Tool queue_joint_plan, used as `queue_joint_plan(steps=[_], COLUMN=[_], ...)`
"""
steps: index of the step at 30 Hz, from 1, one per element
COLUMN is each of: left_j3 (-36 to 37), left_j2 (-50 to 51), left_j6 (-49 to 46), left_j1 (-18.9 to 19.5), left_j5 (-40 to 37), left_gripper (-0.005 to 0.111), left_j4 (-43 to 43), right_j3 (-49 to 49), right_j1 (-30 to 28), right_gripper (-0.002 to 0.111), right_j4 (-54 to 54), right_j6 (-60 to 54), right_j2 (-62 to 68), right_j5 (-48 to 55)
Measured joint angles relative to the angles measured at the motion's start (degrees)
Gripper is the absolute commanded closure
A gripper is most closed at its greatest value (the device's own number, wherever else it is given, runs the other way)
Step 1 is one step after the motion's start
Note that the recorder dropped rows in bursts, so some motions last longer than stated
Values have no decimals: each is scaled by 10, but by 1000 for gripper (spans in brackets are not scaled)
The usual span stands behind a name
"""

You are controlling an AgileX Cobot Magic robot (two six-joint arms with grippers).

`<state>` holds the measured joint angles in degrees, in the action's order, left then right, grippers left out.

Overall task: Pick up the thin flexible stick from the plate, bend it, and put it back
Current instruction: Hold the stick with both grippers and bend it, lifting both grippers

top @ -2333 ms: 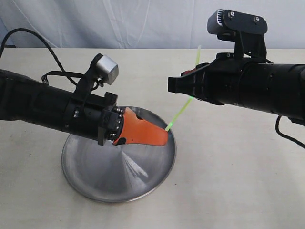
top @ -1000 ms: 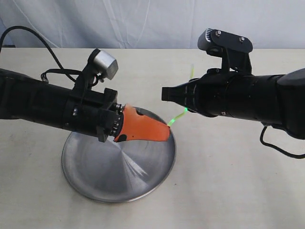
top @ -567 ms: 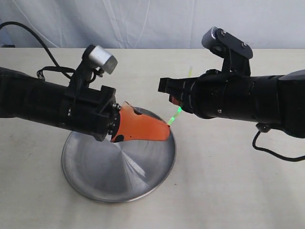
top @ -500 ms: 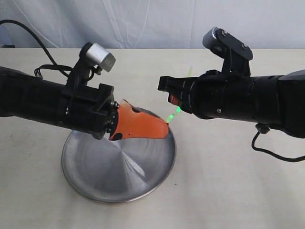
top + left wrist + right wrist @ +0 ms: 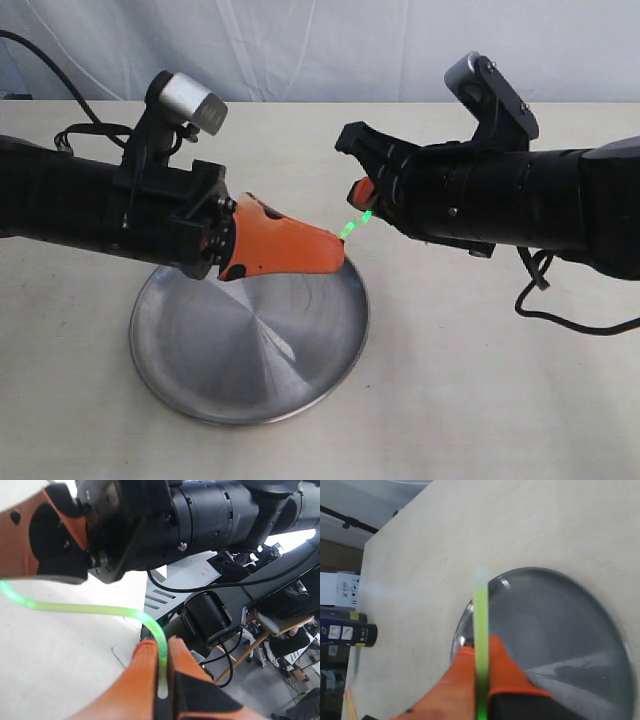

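The thin lime-green stick (image 5: pixel 352 224) spans the short gap between both grippers, above the far right rim of the steel plate (image 5: pixel 250 360). My left gripper (image 5: pixel 338 258), with orange fingers, is shut on one end. My right gripper (image 5: pixel 362 190) is shut on the other part. In the left wrist view the stick (image 5: pixel 85 609) curves sideways out of my left gripper (image 5: pixel 161 645) toward the right gripper's orange finger (image 5: pixel 50 535). In the right wrist view the stick (image 5: pixel 480 610) runs straight out between the fingers of my right gripper (image 5: pixel 481 652), over the plate (image 5: pixel 560 620).
The plate rests on a beige table (image 5: pixel 480 400) with a white cloth backdrop behind it. Off the table's edge the right wrist view shows dark cans (image 5: pixel 350 630) and a white box (image 5: pixel 340 587). Cables (image 5: pixel 560 315) trail from both arms.
Both grippers have come closer together and rolled. The stick between them is shorter and now bent. Its free end above the right gripper no longer shows in the exterior view.
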<state>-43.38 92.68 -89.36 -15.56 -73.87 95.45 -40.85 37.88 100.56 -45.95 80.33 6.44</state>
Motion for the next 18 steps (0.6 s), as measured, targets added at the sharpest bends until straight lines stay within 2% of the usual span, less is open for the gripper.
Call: queue_joint_plan(steps=[11,18], left_j3=[0,0], left_j2=[0,0], left_j6=[-18,-21], left_j1=[1,1], left_j5=[5,40], left_gripper=[107,107], left_j4=[0,-1], right_j3=[-10,-10], right_j1=[0,0], right_gripper=[109,109], right_j4=[0,0], right_j6=[95,137], right_j2=[0,0], right_j5=[-22,-49])
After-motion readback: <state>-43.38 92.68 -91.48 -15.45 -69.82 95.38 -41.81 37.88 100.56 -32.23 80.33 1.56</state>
